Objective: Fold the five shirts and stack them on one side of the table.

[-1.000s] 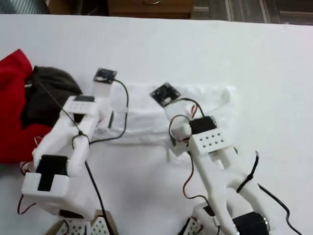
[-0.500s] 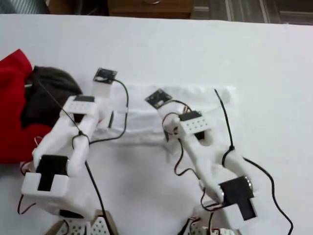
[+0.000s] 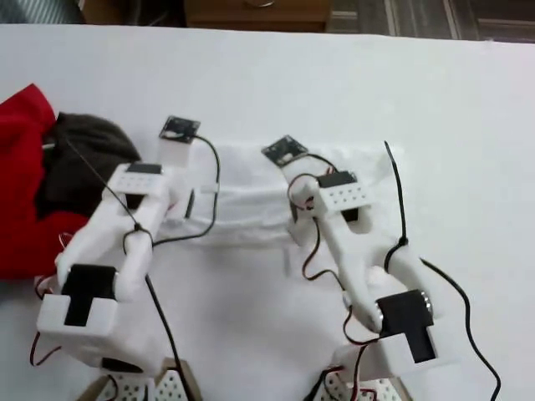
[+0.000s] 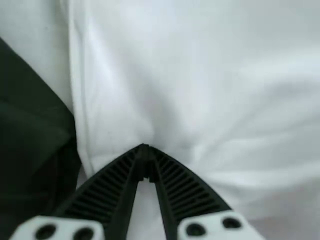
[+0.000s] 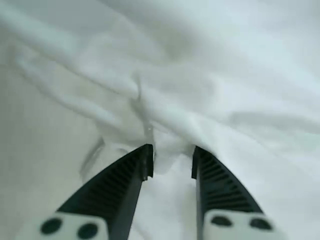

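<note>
A folded white cotton shirt (image 3: pixel 247 180) is laid flat at the middle of the white table (image 3: pixel 334 75), its outline barely distinguished from the surface and partly covered by both arms. The left gripper (image 4: pixel 144 152) is seen closed, with puckered shirt fabric pinched at its tips. The right gripper (image 5: pixel 172 160) is held apart around a raised fold. A crumpled red garment (image 3: pixel 21 167), cut off at the picture's left edge, and a dark brown garment (image 3: pixel 84 159) are heaped beside the left arm (image 3: pixel 125 217). Wooden furniture (image 3: pixel 251 12) is glimpsed beyond the table.
</note>
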{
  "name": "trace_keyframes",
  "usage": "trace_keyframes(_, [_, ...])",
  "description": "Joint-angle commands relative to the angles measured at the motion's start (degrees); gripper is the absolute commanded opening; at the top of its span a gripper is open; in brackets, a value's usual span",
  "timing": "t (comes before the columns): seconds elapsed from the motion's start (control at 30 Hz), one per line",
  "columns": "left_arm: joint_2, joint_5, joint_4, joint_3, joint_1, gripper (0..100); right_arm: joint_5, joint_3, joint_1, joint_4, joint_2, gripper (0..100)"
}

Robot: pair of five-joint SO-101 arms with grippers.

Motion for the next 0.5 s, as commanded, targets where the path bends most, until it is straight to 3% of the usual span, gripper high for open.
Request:
trace_keyframes(0.0, [-1.58, -0.09, -0.62, 0.13, -1.49, 3, 0.44, -2.11, 0.75, 0.48, 0.13, 13.2])
trace_keyframes(0.27, [-1.58, -0.09, -0.53, 0.22, -1.49, 3, 0.62, -2.46, 1.1, -2.77, 6.81, 11.3])
trace_keyframes(0.4, [-1.58, -0.09, -0.53, 0.22, -1.49, 3, 0.44, -2.55, 1.36, -3.3, 7.96, 1.6])
trace_keyframes(0.47, [-1.58, -0.09, -0.53, 0.22, -1.49, 3, 0.18, -2.37, 1.71, -2.68, 5.85, 2.7])
